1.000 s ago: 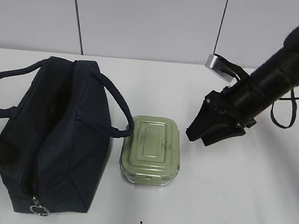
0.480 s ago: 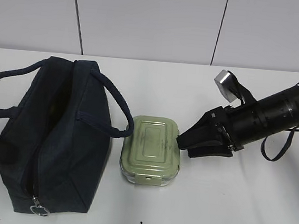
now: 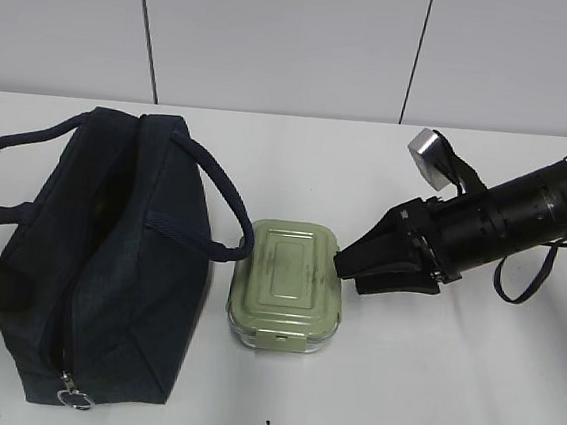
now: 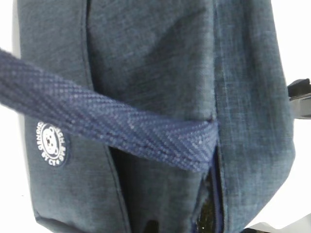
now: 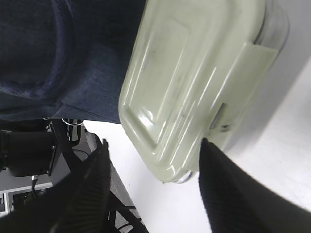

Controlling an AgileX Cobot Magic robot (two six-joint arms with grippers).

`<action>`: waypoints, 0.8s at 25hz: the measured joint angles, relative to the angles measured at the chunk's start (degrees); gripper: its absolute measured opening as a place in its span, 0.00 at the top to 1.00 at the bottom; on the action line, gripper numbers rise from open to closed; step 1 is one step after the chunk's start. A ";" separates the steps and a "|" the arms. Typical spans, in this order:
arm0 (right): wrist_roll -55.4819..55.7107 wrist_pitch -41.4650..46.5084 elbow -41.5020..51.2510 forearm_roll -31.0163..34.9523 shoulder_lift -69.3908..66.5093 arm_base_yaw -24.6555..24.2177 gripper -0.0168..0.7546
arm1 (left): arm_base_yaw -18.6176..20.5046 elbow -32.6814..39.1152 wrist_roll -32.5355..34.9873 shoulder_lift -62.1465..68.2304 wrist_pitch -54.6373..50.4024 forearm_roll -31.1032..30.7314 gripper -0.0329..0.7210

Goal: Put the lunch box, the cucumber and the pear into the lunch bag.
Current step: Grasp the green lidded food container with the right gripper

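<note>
Tilted flatter than a second ago, the right tool [image 3: 344, 267] is now sitting low at the right edge of the lunch box [image 3: 287, 285], having barely shifted over the last half second. Nearest on the white tabletop [image 3: 427, 387], a metal ring pull [image 3: 73, 396] is dangling at the near end of the lunch bag [image 3: 108, 266]. That navy bag is lying at the left with its zipper parted and one loop handle [image 3: 209, 205] arching toward the box, touching or just over its far left corner. Just right of the bag, the sage-green box is resting flat, clasp facing near. The right tool is standing spread, its dark fingers [image 5: 228, 194] straddling one end of the box in the wrist view without yet closing on it. The left tool is not showing in its own view, which the bag's fabric and a strap [image 4: 112, 128] are filling; it is pressed together. Cucumber and pear are not visible.
</note>
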State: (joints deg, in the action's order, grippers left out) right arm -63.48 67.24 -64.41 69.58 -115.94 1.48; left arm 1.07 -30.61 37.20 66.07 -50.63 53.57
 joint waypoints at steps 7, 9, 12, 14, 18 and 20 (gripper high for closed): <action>-0.09 -1.31 0.00 1.76 0.00 0.00 0.20 | 0.00 0.00 0.00 0.00 0.00 0.06 0.97; -0.09 -2.19 0.00 2.33 0.00 0.00 0.17 | 0.00 0.00 0.00 0.00 0.00 0.11 0.97; -0.09 -3.20 0.04 2.48 0.00 0.00 0.16 | 0.00 0.00 0.00 0.00 0.00 0.16 0.97; -0.09 -4.00 0.04 2.48 0.00 0.24 0.16 | 0.00 0.00 0.00 0.00 0.00 0.20 0.97; -0.09 -5.08 0.04 2.71 -0.68 1.47 0.16 | 0.00 0.00 0.00 0.00 0.00 0.37 0.97; -0.09 -5.23 0.04 2.71 -2.05 2.00 0.16 | 0.00 0.00 0.00 0.00 0.00 0.37 0.97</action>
State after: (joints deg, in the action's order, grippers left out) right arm -63.57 62.01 -64.38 72.30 -118.00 3.48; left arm 1.07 -30.61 37.20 66.07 -50.63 53.94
